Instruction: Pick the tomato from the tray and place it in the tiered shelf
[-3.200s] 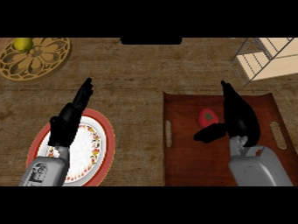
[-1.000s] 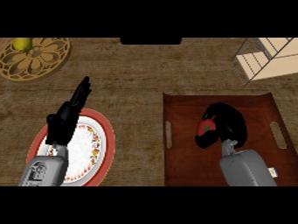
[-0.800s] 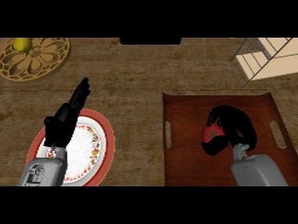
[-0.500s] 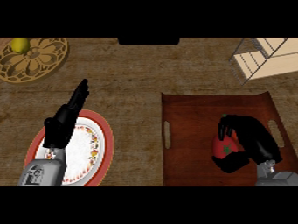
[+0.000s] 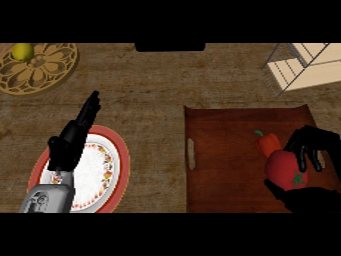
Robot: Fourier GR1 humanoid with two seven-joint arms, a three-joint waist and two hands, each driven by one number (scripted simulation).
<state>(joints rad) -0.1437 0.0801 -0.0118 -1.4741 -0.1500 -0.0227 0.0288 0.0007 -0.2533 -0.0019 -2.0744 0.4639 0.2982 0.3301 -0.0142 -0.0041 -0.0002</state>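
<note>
The right hand (image 5: 317, 165) has carried the tomato (image 5: 285, 169), fingers curled round it, toward the tray (image 5: 225, 135)'s right edge; the left hand (image 5: 73, 140) rests open.

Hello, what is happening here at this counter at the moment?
The robot's right hand is curled round a red tomato over the right part of the brown tray. An orange pepper lies on the tray beside it. The tiered shelf stands at the upper right, and the tomato is not there yet. The left hand rests open above a patterned plate.

No legible text or labels (view perhaps too coarse).
</note>
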